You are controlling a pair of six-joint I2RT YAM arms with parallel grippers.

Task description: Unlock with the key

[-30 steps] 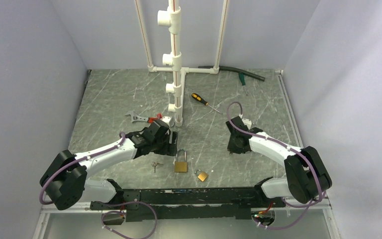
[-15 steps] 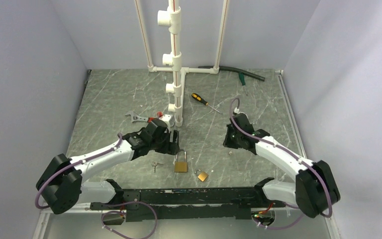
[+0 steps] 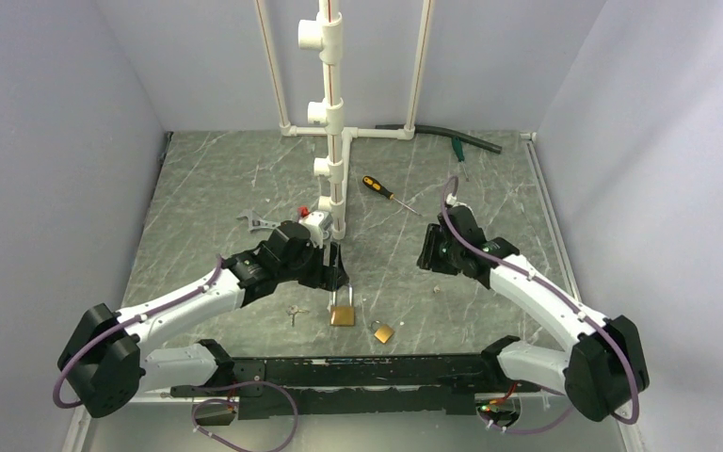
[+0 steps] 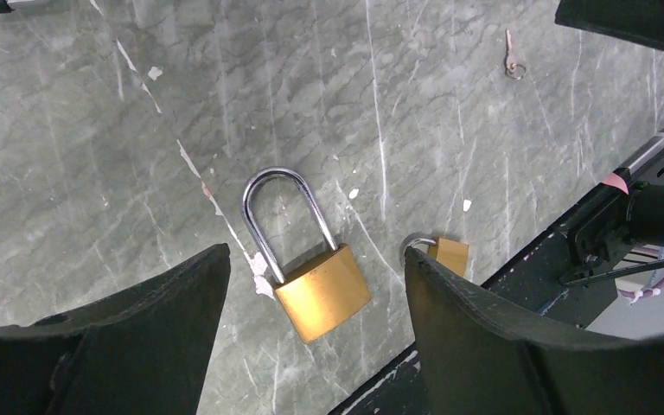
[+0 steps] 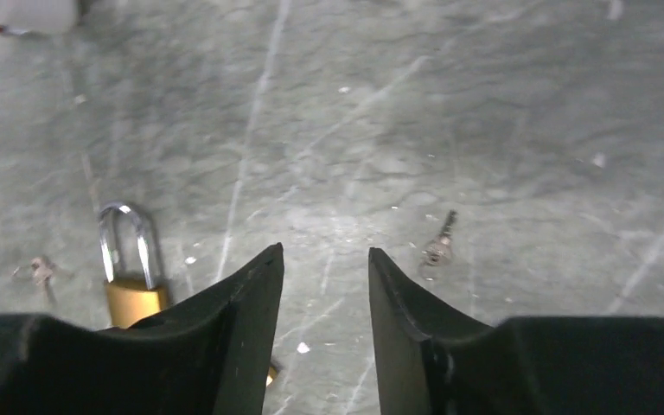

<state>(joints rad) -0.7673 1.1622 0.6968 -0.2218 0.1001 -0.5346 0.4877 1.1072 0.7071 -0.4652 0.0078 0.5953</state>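
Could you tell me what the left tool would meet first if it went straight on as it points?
Most likely the larger brass padlock, lying on the table straight ahead of the open left tool; nothing else seems to intervene.

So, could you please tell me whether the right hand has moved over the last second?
Yes. The right hand has moved up and left in the top view, closer to the orange-handled screwdriver.

Plain pale lilac-grey panels close the scene in on three sides: the left wall (image 3: 47, 141), the right wall (image 3: 659, 141) and the far wall (image 3: 499, 56). Between them lies the table (image 3: 226, 179) — a dark grey-green marbled top, scratched and flecked white. The light is soft and even, the shadows faint.
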